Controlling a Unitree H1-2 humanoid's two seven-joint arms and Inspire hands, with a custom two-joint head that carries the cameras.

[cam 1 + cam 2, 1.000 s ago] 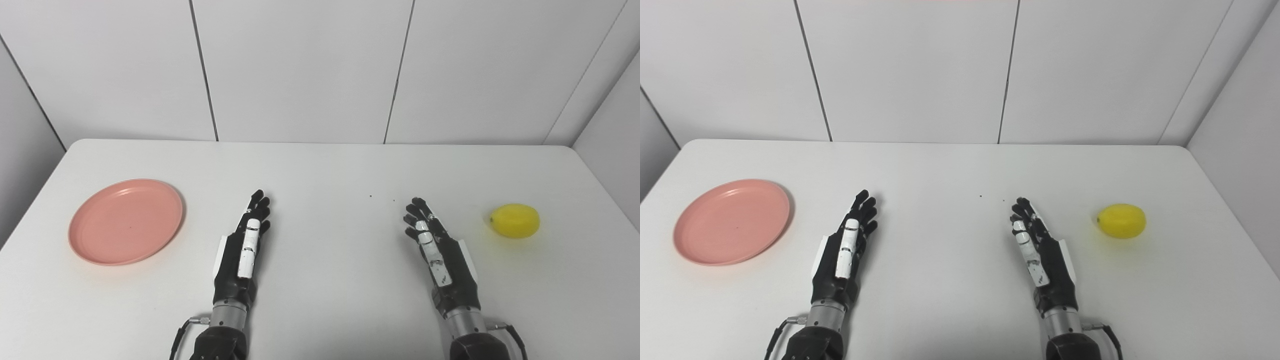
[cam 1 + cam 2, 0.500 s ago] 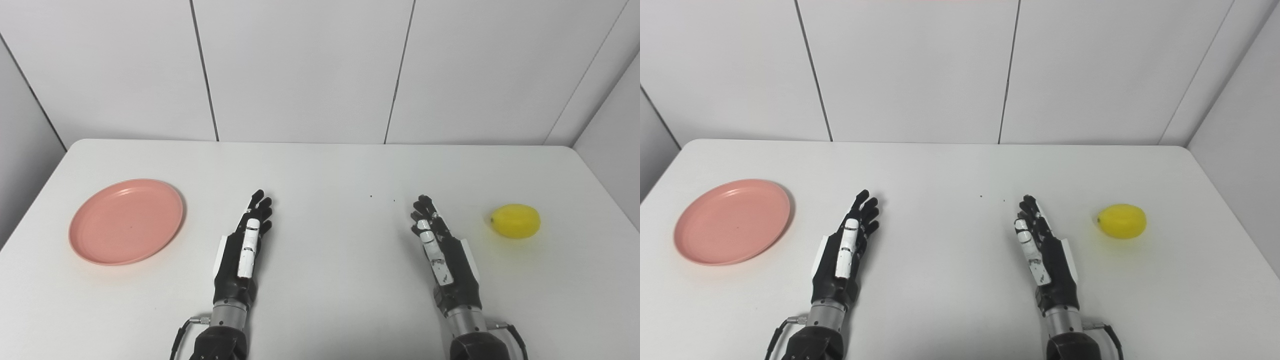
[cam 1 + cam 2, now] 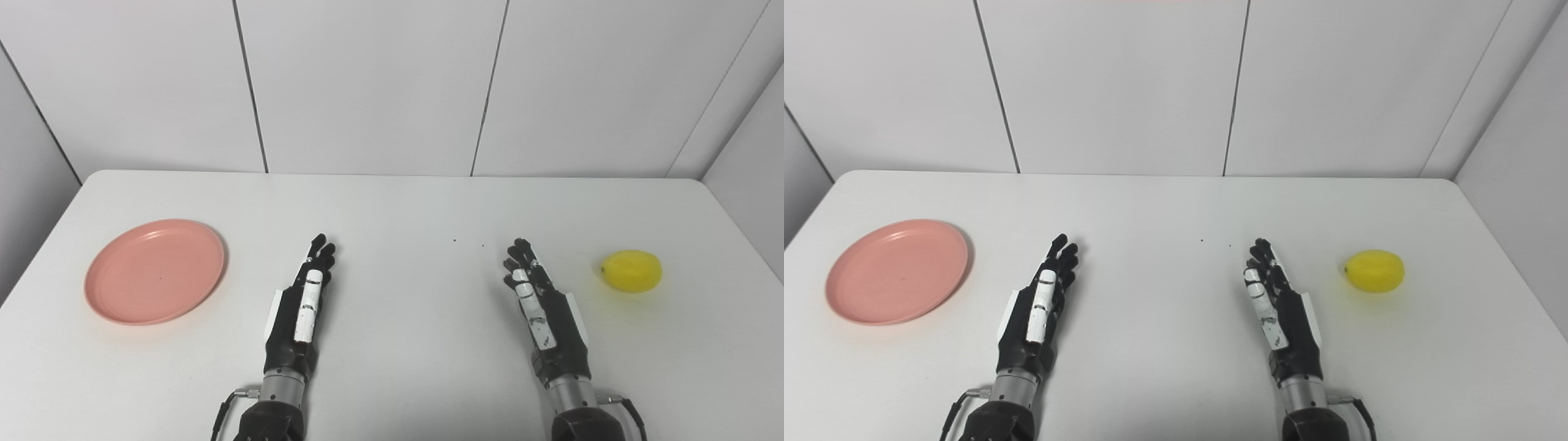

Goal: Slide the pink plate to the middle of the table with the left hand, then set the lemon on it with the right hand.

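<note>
A round pink plate (image 3: 154, 271) lies flat on the left side of the white table (image 3: 392, 208), with nothing on it. A yellow lemon (image 3: 631, 270) rests on the table at the far right. My left hand (image 3: 301, 306) is stretched out just over the tabletop, right of the plate and well apart from it, fingers extended and holding nothing. My right hand (image 3: 544, 311) is stretched out the same way left of the lemon, a hand's width away, open and empty. Both hands point toward the back wall.
White wall panels stand behind the table's far edge. Two tiny dark specks (image 3: 454, 240) mark the tabletop between the hands. The table's left and right edges run close to the plate and the lemon.
The right hand has shifted slightly right, toward the lemon. The left hand has edged a little right and straightened. Plate and lemon have not moved.
</note>
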